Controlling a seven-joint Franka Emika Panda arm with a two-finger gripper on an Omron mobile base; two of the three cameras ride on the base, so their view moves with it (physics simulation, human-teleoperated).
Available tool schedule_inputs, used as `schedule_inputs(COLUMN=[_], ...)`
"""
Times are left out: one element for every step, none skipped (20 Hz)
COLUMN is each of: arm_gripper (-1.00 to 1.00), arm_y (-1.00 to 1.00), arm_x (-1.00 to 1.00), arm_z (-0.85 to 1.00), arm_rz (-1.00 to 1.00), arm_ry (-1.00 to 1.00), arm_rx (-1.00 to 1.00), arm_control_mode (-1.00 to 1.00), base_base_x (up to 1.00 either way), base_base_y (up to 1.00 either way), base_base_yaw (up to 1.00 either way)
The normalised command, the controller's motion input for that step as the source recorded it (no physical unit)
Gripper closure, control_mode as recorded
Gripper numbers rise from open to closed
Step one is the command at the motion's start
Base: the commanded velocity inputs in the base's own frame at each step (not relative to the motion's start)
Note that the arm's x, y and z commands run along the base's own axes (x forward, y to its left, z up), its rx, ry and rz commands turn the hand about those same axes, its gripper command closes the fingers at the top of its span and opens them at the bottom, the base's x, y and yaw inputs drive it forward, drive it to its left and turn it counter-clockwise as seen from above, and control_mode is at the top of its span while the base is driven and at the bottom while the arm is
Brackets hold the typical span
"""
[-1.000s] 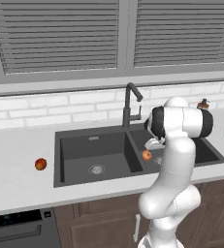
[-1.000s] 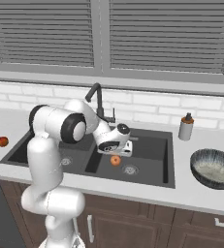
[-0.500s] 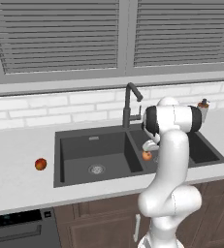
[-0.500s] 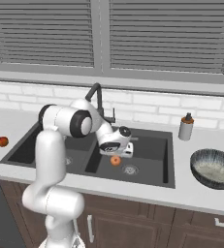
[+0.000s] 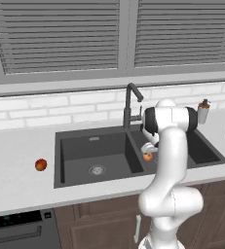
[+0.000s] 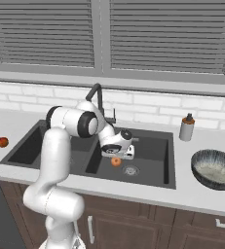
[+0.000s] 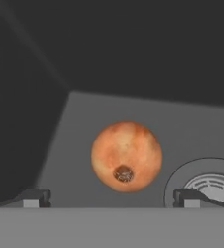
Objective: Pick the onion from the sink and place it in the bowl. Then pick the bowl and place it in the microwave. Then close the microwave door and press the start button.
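Two dark finger tips are seen at the bottom of the hand view, spread wide apart with nothing between them, so the gripper [image 7: 111, 197] is open. Just beyond the tips, centred between them, the onion [image 7: 126, 156] lies on the grey floor of the sink [image 7: 84, 126], apart from both fingers. A round silver drain [image 7: 208, 181] is seen just beside the onion.

From the right base view, the gripper [image 6: 118, 154] is held low inside the right basin, directly above the onion [image 6: 116, 162], which rests near the drain [image 6: 130, 170]. In the left base view the onion [image 5: 147, 157] is partly hidden behind the white arm.

On the counter to the right of the sink [image 6: 153, 146], the bowl [image 6: 214, 168] stands well apart from the onion. A small bottle [image 6: 185, 128] is placed behind the sink's right corner. A redder round fruit [image 6: 3, 142] lies on the counter left of the sink. Farther back, the tall dark faucet [image 6: 97, 99] rises before a white tiled wall and shuttered windows.
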Motion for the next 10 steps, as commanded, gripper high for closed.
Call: schedule_inputs(arm_gripper=[-1.0, -1.0, -1.0, -1.0, -1.0, -1.0, -1.0, -1.0, -1.0, -1.0], arm_y=[0.0, 0.0, 0.0, 0.0, 0.0, 0.0, 0.0, 0.0, 0.0, 0.0], arm_x=[0.22, 0.23, 0.22, 0.17, 0.02, 0.0, 0.0, 0.0, 0.01, 0.04], arm_z=[-0.26, -0.25, -0.22, -0.19, -0.18, -0.17, -0.17, -0.19, -0.2, -0.21], arm_rz=[0.0, 0.0, 0.0, 0.0, 0.0, 0.0, 0.0, 0.0, 0.0, 0.0], arm_ry=[0.0, 0.0, 0.0, 0.0, 0.0, 0.0, 0.01, 0.04, 0.01, 0.01], arm_rx=[0.0, 0.0, 0.0, 0.0, 0.0, 0.0, 0.0, 0.0, 0.0, 0.0], arm_control_mode=[-1.0, -1.0, -1.0, -1.0, -1.0, -1.0, -1.0, -1.0, -1.0, -1.0], base_base_x=[0.0, 0.0, 0.0, 0.0, 0.0, 0.0, 0.0, 0.0, 0.0, 0.0], base_base_y=[0.0, 0.0, 0.0, 0.0, 0.0, 0.0, 0.0, 0.0, 0.0, 0.0], base_base_yaw=[0.0, 0.0, 0.0, 0.0, 0.0, 0.0, 0.0, 0.0, 0.0, 0.0])
